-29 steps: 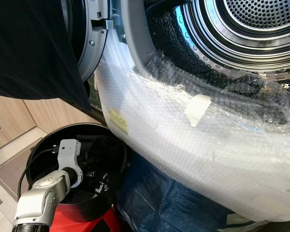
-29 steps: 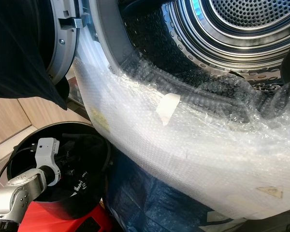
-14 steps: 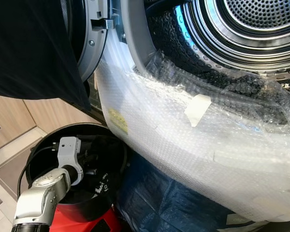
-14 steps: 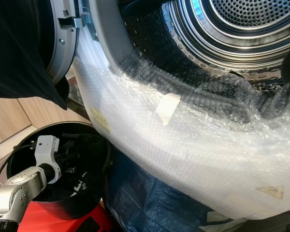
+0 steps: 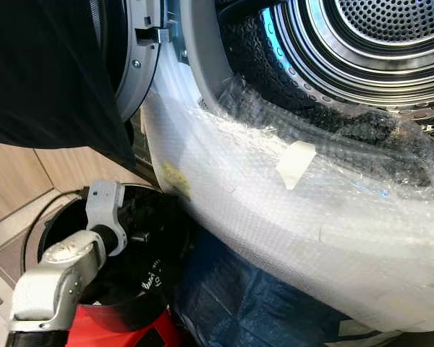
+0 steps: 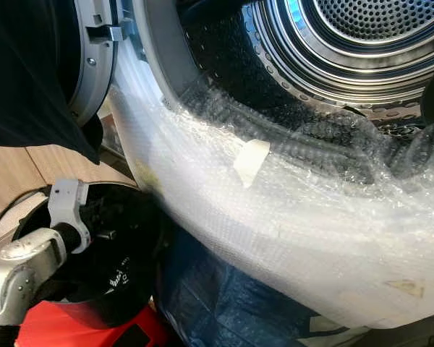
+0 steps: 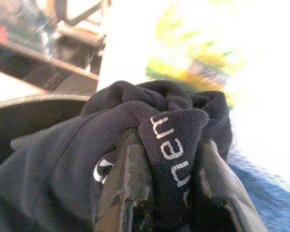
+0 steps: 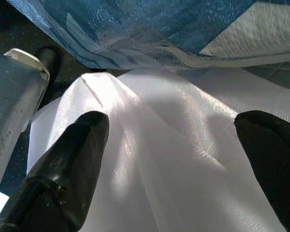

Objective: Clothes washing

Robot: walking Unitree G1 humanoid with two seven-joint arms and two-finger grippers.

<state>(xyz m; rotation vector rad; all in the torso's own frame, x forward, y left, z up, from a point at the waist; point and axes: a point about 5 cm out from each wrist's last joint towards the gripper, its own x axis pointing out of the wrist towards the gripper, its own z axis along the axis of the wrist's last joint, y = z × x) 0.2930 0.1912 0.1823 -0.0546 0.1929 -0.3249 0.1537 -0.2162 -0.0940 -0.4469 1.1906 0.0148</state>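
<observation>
The left hand is clamped on a dark garment with white lettering, a fold of the cloth pinched between its two fingers. In the head views the left arm reaches down into a black round basket at the lower left, just beside the front of the washing machine; the garment sits at the basket's mouth. The machine's lower front is covered by a sheet of bubble wrap that bulges outward over the opening's lower lip, with a strip of tape stuck on it and a yellow label beneath. Above it the steel drum is open. The open door stands at the upper left, with a dark cloth hanging in front of it. A blue tarpaulin lies below the bubble wrap, against the basket's side, and a red object lies under the basket. The right hand has its fingers spread apart, hovering over a white mesh fabric near the blue tarpaulin.
</observation>
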